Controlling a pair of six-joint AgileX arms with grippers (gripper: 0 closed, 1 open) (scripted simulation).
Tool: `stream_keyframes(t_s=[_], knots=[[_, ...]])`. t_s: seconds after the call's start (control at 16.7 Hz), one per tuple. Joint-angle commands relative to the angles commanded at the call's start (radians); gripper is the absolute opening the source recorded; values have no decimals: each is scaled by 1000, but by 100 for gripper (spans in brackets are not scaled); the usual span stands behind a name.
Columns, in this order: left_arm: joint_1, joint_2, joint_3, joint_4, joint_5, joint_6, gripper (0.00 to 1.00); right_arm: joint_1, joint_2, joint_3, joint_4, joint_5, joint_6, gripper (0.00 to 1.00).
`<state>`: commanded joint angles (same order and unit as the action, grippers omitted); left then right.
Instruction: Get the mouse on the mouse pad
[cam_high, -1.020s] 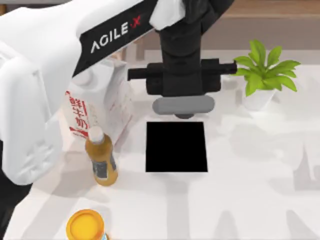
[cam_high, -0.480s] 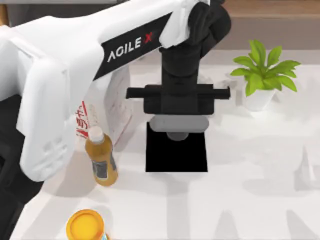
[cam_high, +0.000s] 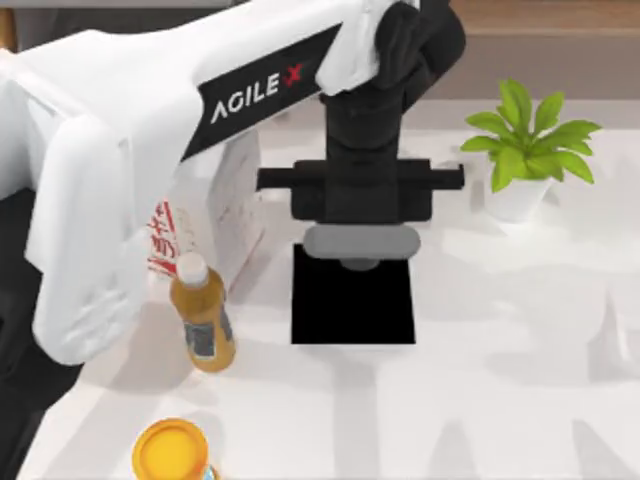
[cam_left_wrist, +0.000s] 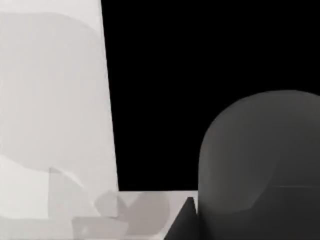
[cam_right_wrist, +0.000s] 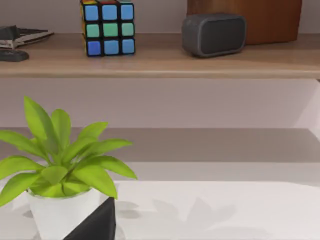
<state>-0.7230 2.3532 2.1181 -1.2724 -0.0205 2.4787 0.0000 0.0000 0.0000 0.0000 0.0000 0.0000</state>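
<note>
The black mouse pad (cam_high: 352, 310) lies flat at the table's middle. My left gripper (cam_high: 360, 255) hangs over the pad's far edge, largely covered by its own black wrist. In the left wrist view the dark grey, rounded mouse (cam_left_wrist: 255, 160) sits close to the camera against the mouse pad (cam_left_wrist: 200, 60). A dark fingertip (cam_left_wrist: 184, 222) presses on the mouse's side, so the gripper is shut on it. I cannot tell whether the mouse touches the pad. The right wrist view faces the potted plant (cam_right_wrist: 65, 170), and a dark wedge of my right gripper (cam_right_wrist: 95, 225) shows at the frame's edge.
A milk carton (cam_high: 215, 215) and a juice bottle (cam_high: 203, 320) stand left of the pad. An orange-lidded container (cam_high: 172, 450) sits at the front left. A potted plant (cam_high: 525, 150) stands at the back right. Behind the table, a shelf holds a colour cube (cam_right_wrist: 108, 26) and a speaker (cam_right_wrist: 213, 34).
My left arm swung in and carried its gripper from behind the pad to over the pad's far edge. Over the last half second it eased back slightly.
</note>
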Motion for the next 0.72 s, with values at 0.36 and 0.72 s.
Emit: stream_keyframes(t_s=[0.36, 0.72], knots=[[-4, -29, -23, 79, -19, 5, 0, 0, 0, 0, 0, 0, 0, 100], [0, -1, -88, 113, 3, 1, 0, 0, 0, 0, 0, 0, 0, 100]])
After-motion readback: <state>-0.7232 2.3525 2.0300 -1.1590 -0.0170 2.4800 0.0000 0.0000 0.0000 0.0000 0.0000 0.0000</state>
